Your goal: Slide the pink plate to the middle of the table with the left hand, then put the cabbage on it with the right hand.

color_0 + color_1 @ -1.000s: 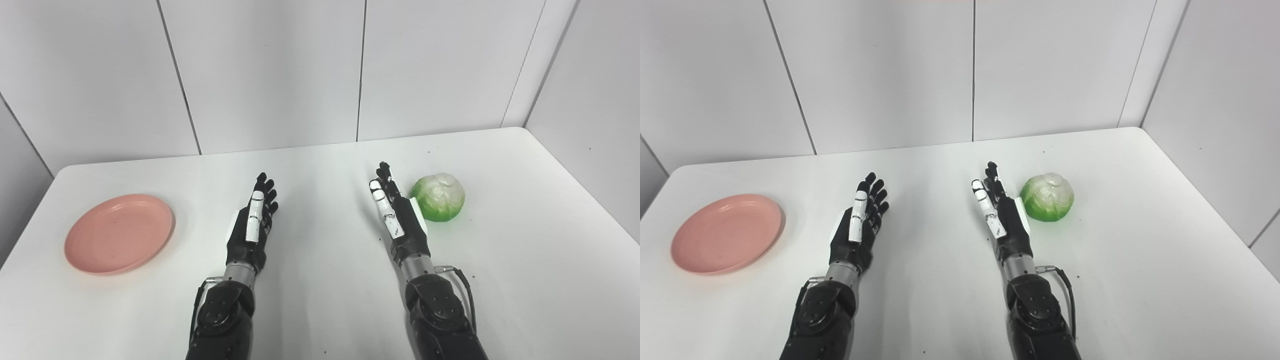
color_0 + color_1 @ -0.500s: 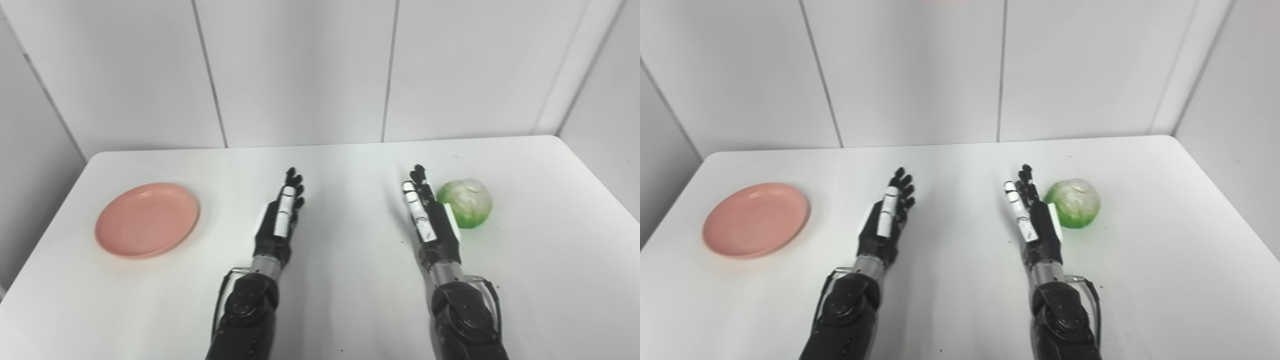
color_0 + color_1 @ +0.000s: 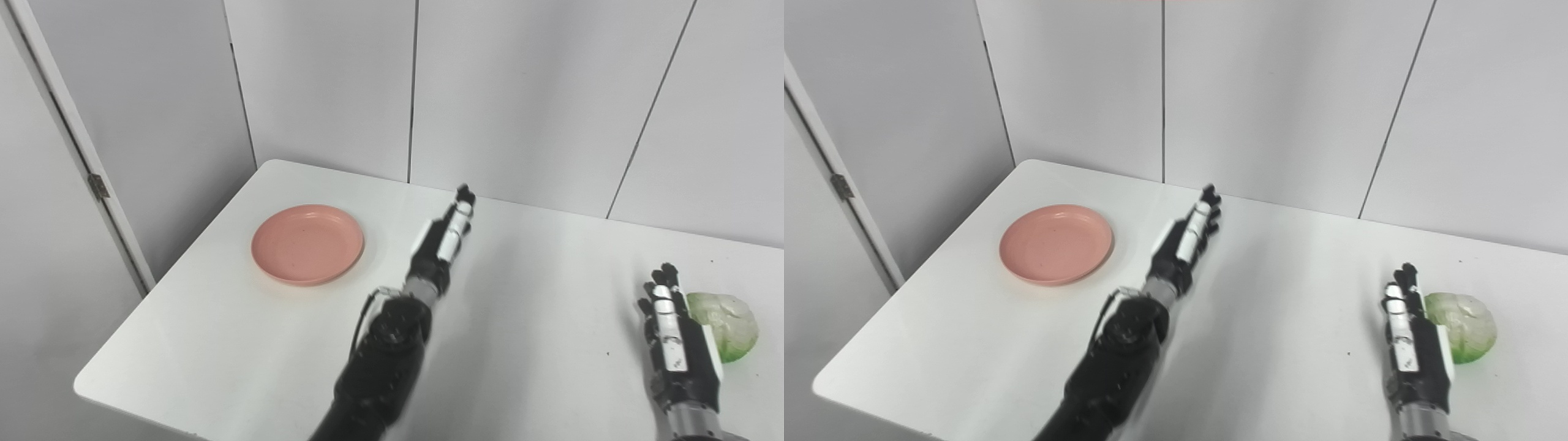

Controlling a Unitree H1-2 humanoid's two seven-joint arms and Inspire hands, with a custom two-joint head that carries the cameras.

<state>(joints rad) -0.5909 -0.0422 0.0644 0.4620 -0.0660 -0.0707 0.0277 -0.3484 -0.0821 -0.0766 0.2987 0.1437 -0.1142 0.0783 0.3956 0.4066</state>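
Left eye view: white table against grey panelled walls.

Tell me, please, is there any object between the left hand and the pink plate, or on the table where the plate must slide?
Nothing visible. Only bare white table lies between the left hand and the pink plate. The middle of the table is bare too. The cabbage sits far to the right, beside the open right hand.
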